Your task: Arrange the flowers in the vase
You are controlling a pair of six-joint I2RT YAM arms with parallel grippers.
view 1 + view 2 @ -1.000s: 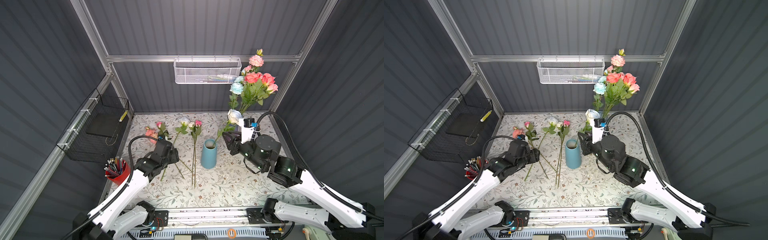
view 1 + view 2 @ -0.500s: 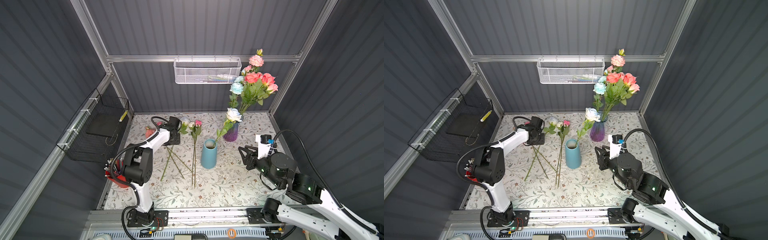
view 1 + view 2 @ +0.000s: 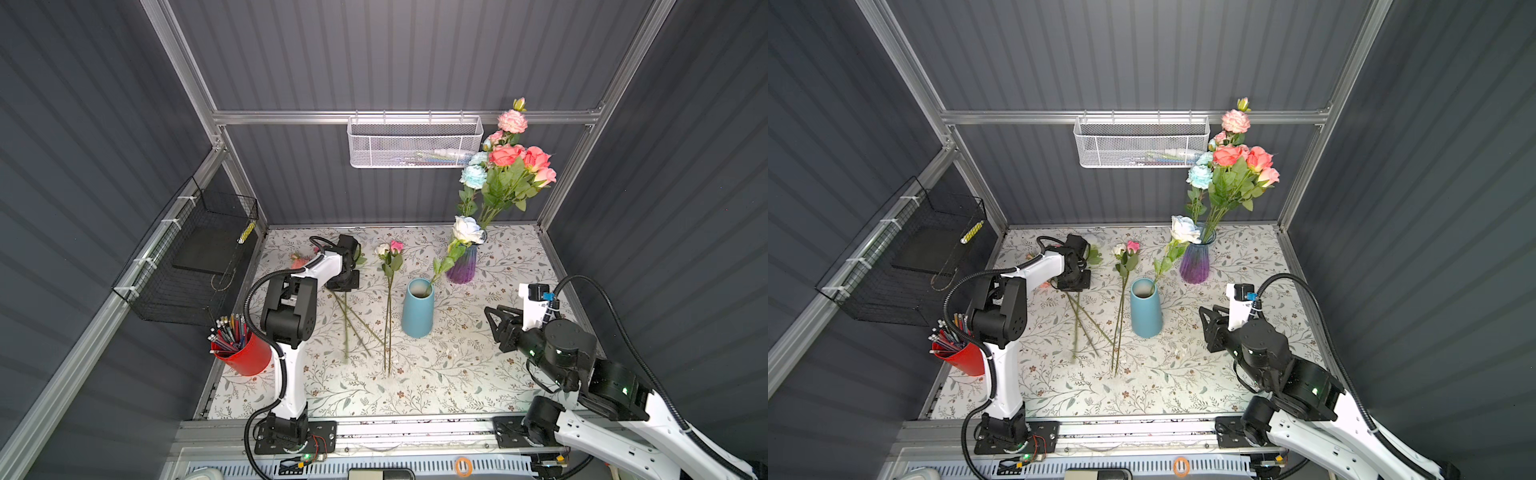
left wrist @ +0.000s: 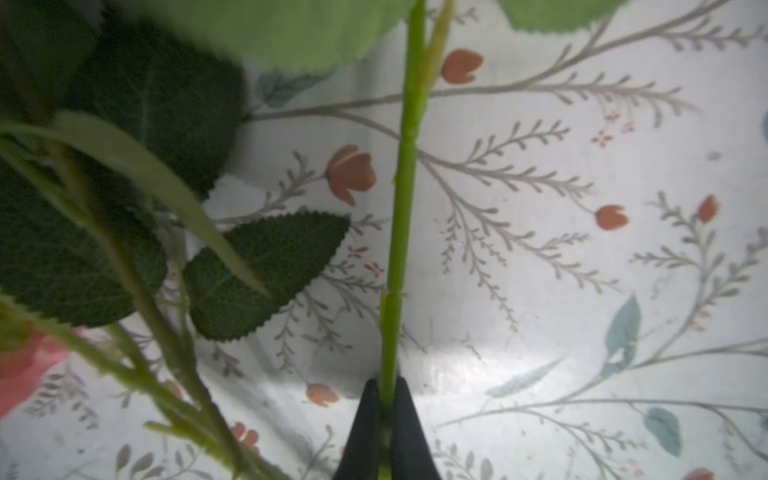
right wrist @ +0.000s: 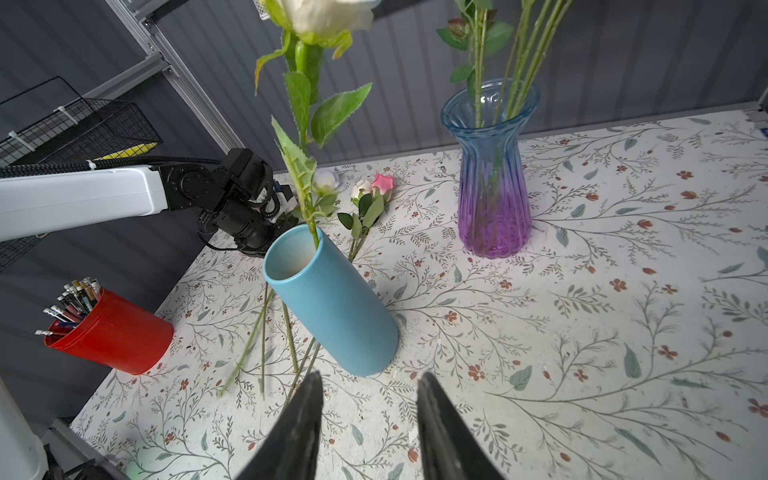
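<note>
A blue vase stands mid-table in both top views, with one white rose leaning out of it. Several flowers lie flat to its left, stems crossing. My left gripper is shut on a green stem of one of them; in a top view it sits low on the mat at the far left, with its fingers hidden under the wrist. My right gripper is open and empty, hovering right of the blue vase, and shows in a top view.
A purple glass vase holding a tall bouquet stands at the back right. A red cup of pencils sits at the front left edge. A black wire basket hangs on the left wall, a white mesh basket on the back wall.
My left arm stretched out to the far-left flowers and its gripper closed on a stem. My right gripper drew back to the right, leaving the white rose in the blue vase.
</note>
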